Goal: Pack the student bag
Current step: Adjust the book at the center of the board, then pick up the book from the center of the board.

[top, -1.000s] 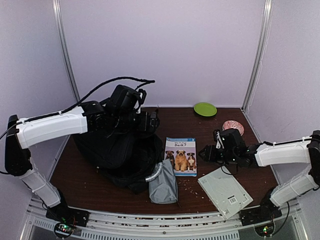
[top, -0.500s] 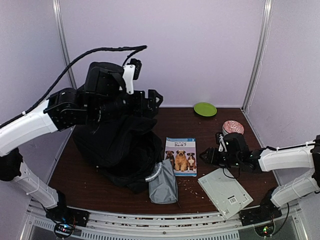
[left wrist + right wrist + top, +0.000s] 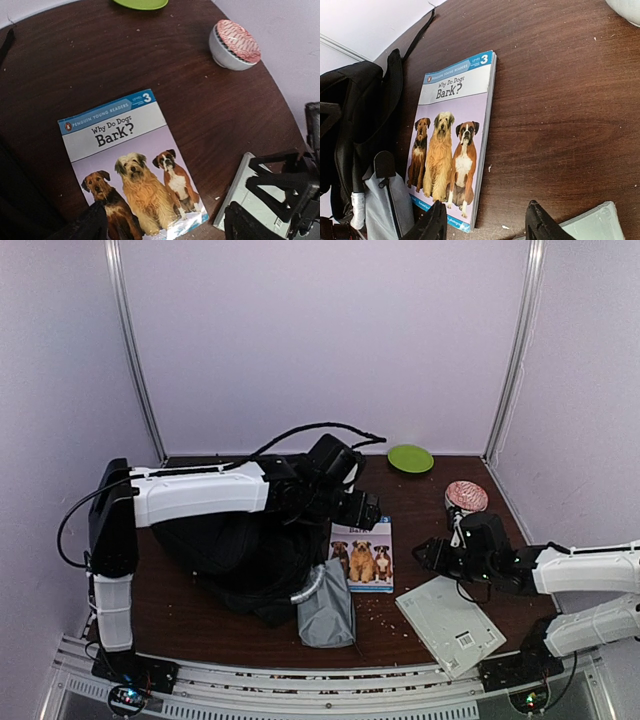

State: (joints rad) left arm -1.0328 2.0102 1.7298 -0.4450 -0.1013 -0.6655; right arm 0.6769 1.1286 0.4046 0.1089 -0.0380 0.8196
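The student bag (image 3: 225, 550) is a large black soft bag slumped at the left of the table, also in the right wrist view (image 3: 355, 110). A dog picture book (image 3: 362, 552) lies flat just to its right. My left gripper (image 3: 368, 514) hovers over the far edge of that book (image 3: 127, 160). It stands open (image 3: 165, 227) with nothing between its fingers. My right gripper (image 3: 427, 557) hangs low over the bare table just right of the book (image 3: 452, 135). It is open (image 3: 487, 226) and empty.
A grey zip pouch (image 3: 326, 606) lies in front of the bag, touching the book's near corner. A flat white case (image 3: 450, 625) lies at the front right. A covered white bowl (image 3: 466, 496) and a green plate (image 3: 410, 457) stand at the back right.
My left arm rose from the bag, then swung down and right to hover over the book. My right gripper drifted slightly right and nearer the front.
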